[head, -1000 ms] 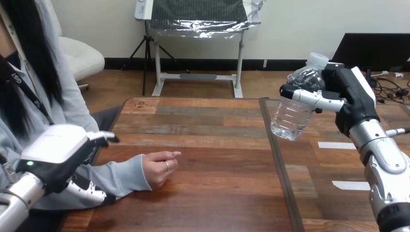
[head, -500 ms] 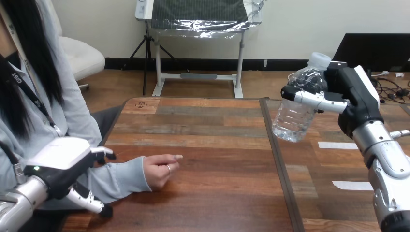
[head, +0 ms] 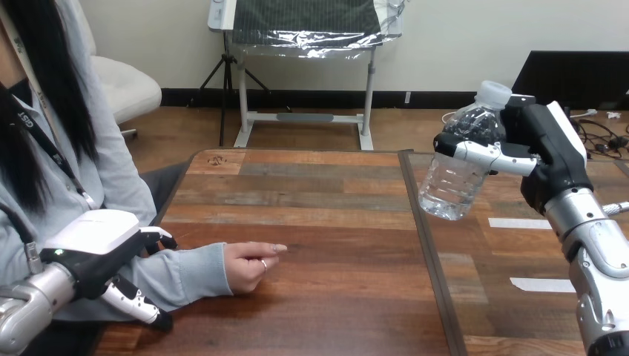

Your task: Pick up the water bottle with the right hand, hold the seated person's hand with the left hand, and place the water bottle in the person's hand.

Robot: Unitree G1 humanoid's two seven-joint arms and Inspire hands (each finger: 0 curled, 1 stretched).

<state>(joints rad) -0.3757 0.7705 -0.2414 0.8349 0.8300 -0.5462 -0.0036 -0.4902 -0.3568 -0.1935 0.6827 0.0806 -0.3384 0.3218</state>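
Right hand point(head: 547, 152): raised above the table's right side, fingers point(head: 475, 150) wrapped round the water bottle point(head: 454, 178).
Water bottle: held tilted, white cap up beside the palm, base hanging down-left of the hand, clear of the table point(head: 326, 200).
Left hand point(head: 93, 237): open, fingers above the person's grey sleeve point(head: 185, 274), thumb below it; no closed grip seen.
Person's hand point(head: 248, 265): just right of the left hand, resting on the wood, loosely curled, well apart from the bottle.
Since a second ago: the left hand has dropped down to the sleeve; the bottle has barely shifted.
Materials: clear ribbed plastic bottle; dark plank table with white tape strips point(head: 515, 222).
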